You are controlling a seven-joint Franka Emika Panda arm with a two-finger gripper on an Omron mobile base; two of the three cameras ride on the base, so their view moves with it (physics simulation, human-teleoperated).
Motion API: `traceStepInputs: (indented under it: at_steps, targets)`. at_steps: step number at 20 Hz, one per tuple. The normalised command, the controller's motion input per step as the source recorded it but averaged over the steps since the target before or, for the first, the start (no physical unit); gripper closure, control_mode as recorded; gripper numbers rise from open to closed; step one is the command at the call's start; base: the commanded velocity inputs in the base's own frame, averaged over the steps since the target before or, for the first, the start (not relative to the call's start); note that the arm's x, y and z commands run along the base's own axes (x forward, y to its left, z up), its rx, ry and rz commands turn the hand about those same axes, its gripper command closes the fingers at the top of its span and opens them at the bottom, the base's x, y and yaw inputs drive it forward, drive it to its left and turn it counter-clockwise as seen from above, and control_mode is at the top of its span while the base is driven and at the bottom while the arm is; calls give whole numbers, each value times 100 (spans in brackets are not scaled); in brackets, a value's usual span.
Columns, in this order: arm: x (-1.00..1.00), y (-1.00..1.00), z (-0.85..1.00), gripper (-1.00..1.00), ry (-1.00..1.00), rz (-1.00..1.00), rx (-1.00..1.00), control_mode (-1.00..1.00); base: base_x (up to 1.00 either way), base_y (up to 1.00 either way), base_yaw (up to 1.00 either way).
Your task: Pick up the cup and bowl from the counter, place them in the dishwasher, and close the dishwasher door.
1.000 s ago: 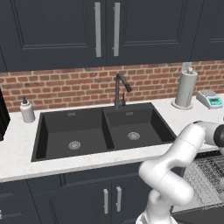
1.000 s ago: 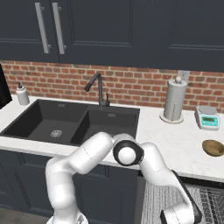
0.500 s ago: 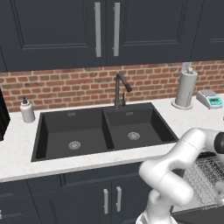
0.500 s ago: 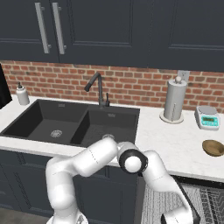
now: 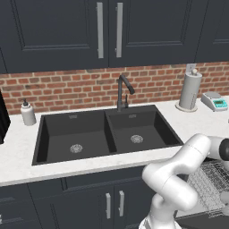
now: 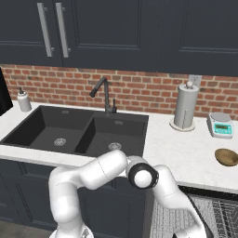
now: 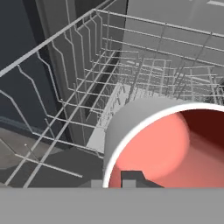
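The cup (image 7: 170, 144), grey outside and red inside, is right at my fingers (image 7: 131, 178), which are closed on its rim, over the wire rack (image 7: 131, 83) of the open dishwasher (image 5: 210, 188). The bowl (image 6: 226, 157) sits on the counter (image 6: 181, 148) at the right, near the scale (image 6: 220, 125).

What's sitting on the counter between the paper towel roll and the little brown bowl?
In the right base view, a small kitchen scale with a teal display sits between the paper towel roll and the bowl on the counter.
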Motion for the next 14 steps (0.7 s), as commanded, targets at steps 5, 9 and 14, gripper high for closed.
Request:
traceStepInputs:
  at_steps: [5,9,14]
  targets:
    - [-94,0,0,100,22,0,0,-100,0,0,0]
    - [-37,0,0,100,30,-2,0,-100,0,0,0]
    - [-1,0,16,100,31,-10,-1,-100,0,0,0]
